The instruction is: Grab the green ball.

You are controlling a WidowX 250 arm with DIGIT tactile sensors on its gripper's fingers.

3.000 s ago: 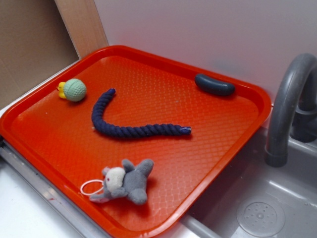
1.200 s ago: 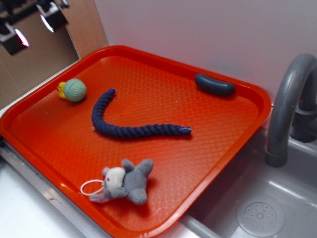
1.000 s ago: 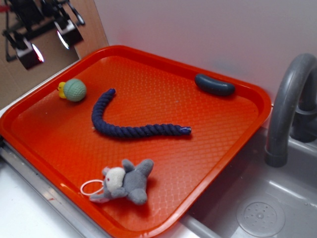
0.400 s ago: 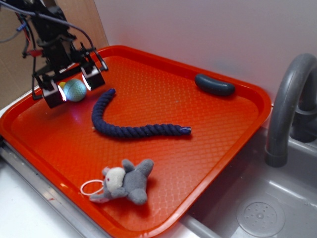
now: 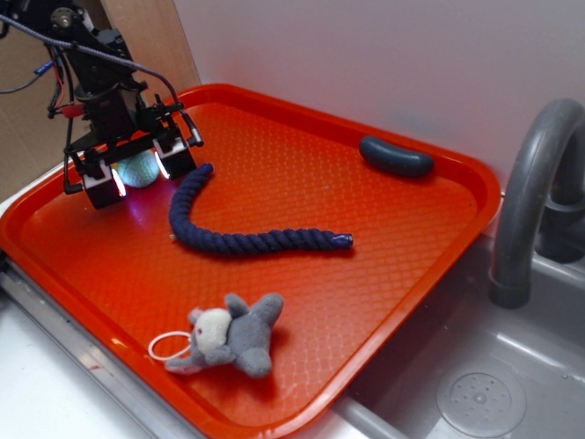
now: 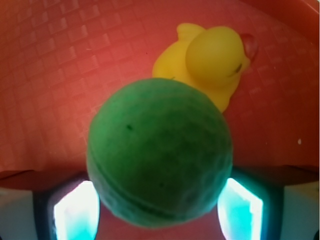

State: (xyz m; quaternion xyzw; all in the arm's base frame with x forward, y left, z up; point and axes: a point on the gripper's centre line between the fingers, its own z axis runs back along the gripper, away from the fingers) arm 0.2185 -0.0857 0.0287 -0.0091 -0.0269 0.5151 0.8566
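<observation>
Now that the gripper (image 5: pixel 137 174) has dropped from the upper left corner a second ago down onto the tray (image 5: pixel 402 274), the green ball (image 6: pixel 159 155) sits right between its fingers (image 6: pixel 75 212). Jaws look spread wide, one on each side, not pinching yet. Ball hasn't budged, it's at about 10 o'clock on the tray with the yellow duck (image 6: pixel 210 62) touching it at its 9 o'clock. Blue rope (image 5: pixel 238 229) is just beside. I'd guess closing comes next, hopefully without snagging the duck.
</observation>
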